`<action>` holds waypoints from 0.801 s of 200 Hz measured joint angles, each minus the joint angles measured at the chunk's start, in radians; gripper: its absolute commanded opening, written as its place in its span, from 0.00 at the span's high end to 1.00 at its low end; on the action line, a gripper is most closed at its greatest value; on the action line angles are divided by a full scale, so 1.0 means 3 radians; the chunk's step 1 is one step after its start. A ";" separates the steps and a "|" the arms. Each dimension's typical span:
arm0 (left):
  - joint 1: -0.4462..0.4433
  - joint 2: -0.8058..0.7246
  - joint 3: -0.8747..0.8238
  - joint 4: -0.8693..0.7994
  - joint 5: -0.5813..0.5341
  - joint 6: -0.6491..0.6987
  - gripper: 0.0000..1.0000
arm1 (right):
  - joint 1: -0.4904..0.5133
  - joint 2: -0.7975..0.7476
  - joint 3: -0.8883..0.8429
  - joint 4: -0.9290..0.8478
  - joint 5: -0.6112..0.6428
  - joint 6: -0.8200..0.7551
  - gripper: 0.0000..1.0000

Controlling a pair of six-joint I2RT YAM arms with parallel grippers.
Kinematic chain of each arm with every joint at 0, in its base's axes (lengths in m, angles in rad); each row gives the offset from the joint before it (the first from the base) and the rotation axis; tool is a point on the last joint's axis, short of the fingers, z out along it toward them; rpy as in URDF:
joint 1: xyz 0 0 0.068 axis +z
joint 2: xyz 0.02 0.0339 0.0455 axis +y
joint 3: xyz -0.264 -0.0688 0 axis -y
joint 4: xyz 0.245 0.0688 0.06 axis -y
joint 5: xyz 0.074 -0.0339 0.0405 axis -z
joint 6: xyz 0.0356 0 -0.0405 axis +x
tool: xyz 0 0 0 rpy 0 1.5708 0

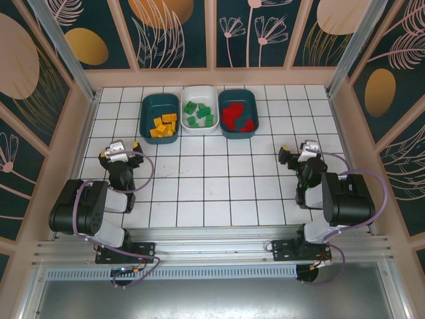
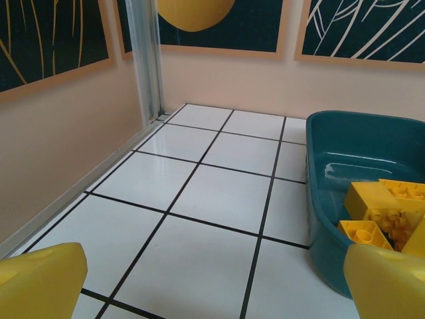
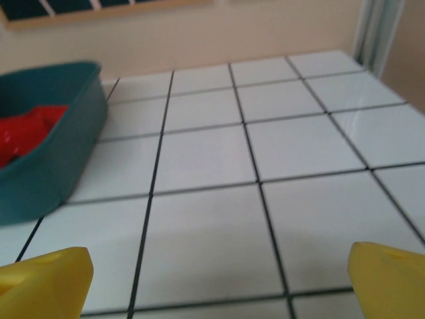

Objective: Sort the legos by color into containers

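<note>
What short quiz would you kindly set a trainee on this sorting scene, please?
1. True or false: the green bricks lie in the white tub.
2. Which colour fills the right teal tub? A red, B yellow, C green.
3. Fill in: the left end effector and the right end effector both stand ____.
Key: 1 true; 2 A; 3 open.

White tiled floor [image 1: 219, 193], peach walls [image 1: 212, 78] with dark floral panels [image 1: 166, 30].
</note>
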 measured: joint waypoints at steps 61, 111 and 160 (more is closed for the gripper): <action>0.0000 0.0000 0.0000 0.0000 -0.0006 0.0000 0.01 | 0.0020 0.0000 0.0028 0.0010 -0.0033 0.0051 0.01; 0.0000 0.0000 0.0000 0.0000 -0.0009 0.0000 0.01 | 0.0027 0.0000 0.0028 0.0009 -0.0032 0.0051 0.01; 0.0000 0.0000 0.0000 0.0000 -0.0009 0.0000 0.01 | 0.0047 0.0000 0.0028 0.0010 -0.0028 0.0050 0.01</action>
